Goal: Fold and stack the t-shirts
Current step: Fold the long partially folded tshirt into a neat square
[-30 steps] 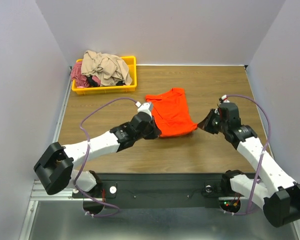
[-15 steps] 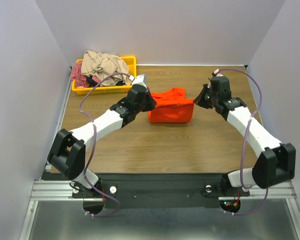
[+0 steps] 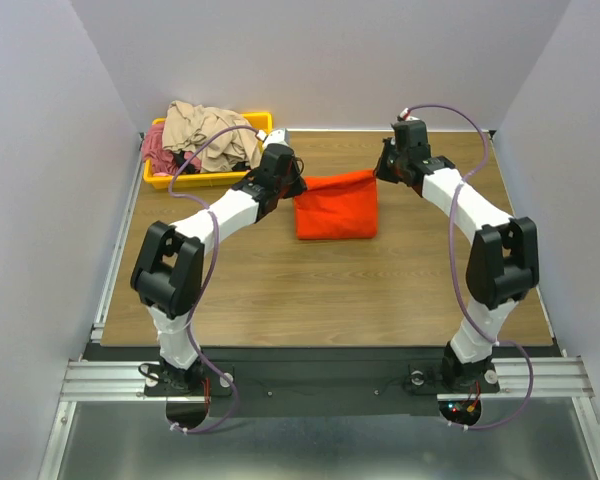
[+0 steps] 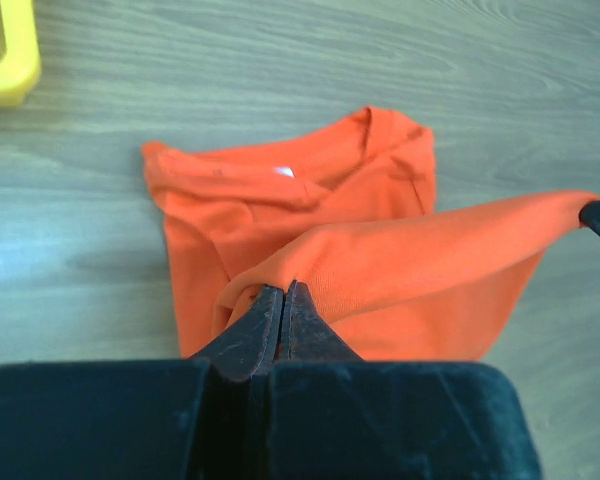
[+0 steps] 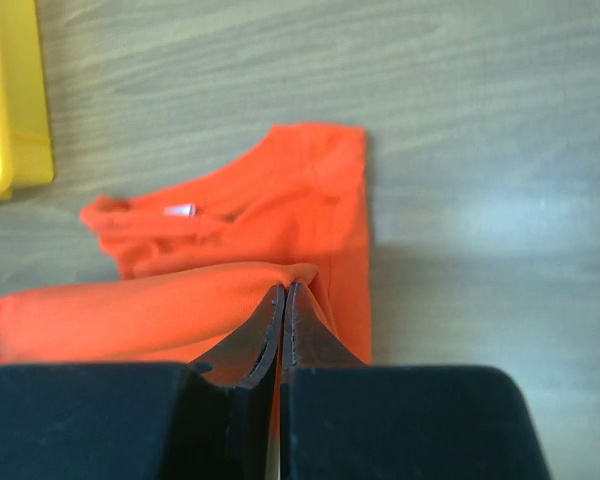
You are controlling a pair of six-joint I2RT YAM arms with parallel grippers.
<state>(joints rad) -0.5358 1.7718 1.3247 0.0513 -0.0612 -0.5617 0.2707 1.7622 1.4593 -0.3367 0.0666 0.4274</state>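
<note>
The bright orange-red short-sleeved cloth t-shirt (image 3: 337,208) is laid on the wooden table (image 3: 330,290), right of the yellow plastic tray (image 3: 195,181). Its lifted edge is stretched between both arms above the collar. One corner is pinched by the closed left gripper (image 3: 296,184), the other by the closed right gripper (image 3: 379,172). A crumpled beige-tan shirt (image 3: 205,130) and a dusty-pink shirt (image 3: 156,148) are heaped in the tray at the far left.
</note>
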